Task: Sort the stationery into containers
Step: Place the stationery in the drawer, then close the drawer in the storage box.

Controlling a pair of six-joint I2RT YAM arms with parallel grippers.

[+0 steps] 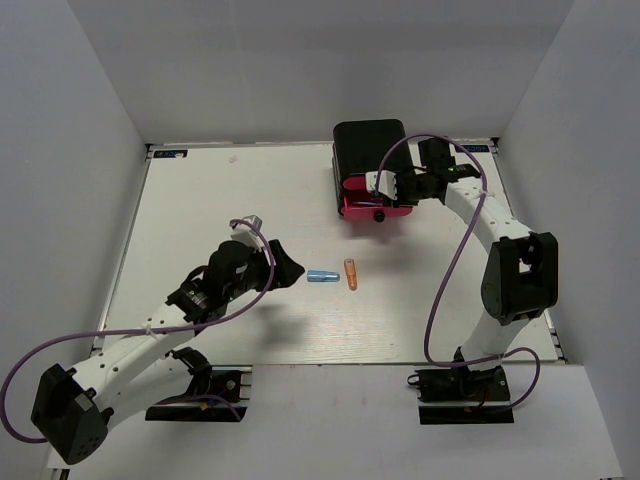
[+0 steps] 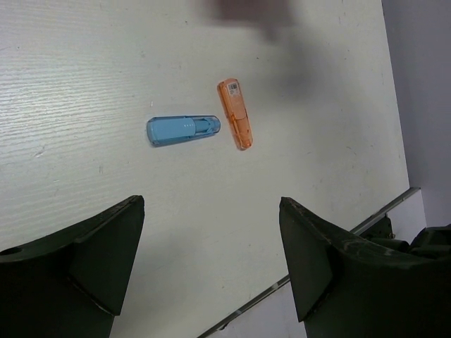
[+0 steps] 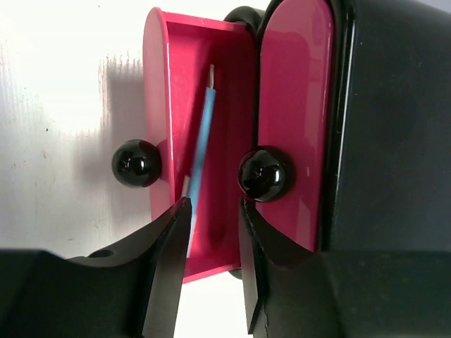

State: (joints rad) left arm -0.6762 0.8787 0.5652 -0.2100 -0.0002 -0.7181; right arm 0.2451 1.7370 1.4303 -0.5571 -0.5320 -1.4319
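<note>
In the pulled-out pink drawer (image 3: 211, 70) the blue pen (image 3: 203, 134) lies along its front wall, beyond the right pincer (image 3: 213, 208), whose jaws are parted and empty. The left pincer (image 2: 210, 211) gapes empty above the light-blue cylinder (image 2: 183, 131), which lies crosswise.

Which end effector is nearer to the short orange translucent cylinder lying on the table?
Left. The left end effector hovers close beside the short orange cylinder, with only a short light-blue cylinder between them; the right end effector is far off at the open pink drawer.

Overhead plus two wrist close-ups
Top camera looks down on the table (image 1: 200, 200); left wrist shares its orange cylinder (image 2: 235, 113), right wrist its open drawer (image 3: 156, 91).
</note>
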